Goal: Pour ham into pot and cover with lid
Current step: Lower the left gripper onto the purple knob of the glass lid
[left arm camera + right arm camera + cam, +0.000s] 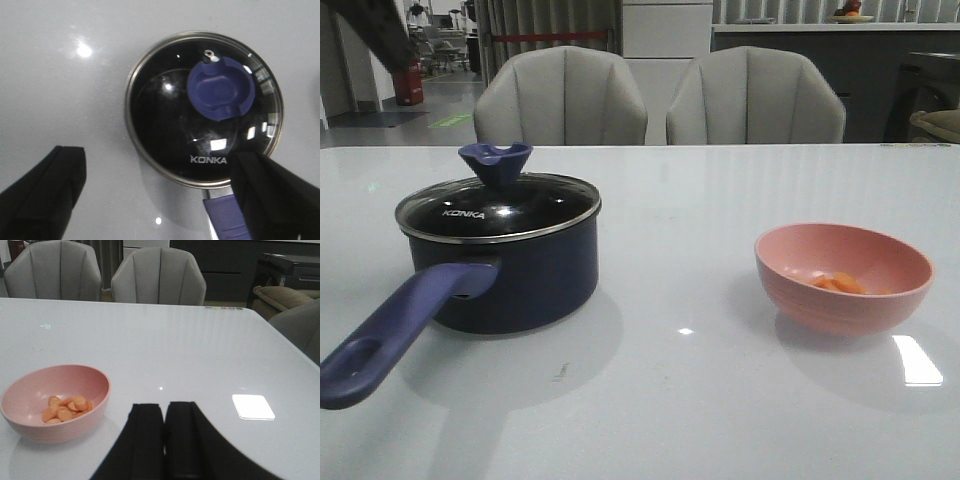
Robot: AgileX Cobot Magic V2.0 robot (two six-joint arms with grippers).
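On the glossy white worktop [700, 400], the dark navy saucepan pot [520, 280] stands left, its round glass steel-rimmed lid [500, 212] on. Right, well apart, orange-pink ham chunks [65, 409] fill the pink bowl [843, 277]. Left fingers [47, 190] spread above the lid; right fingers [145, 440] pressed together.

Two grey chairs [560, 98] [756, 97] stand behind the glossy white table [700, 400]. Beyond are dark cabinets [800, 70], curtains [545, 25] and a red bin [408, 84].
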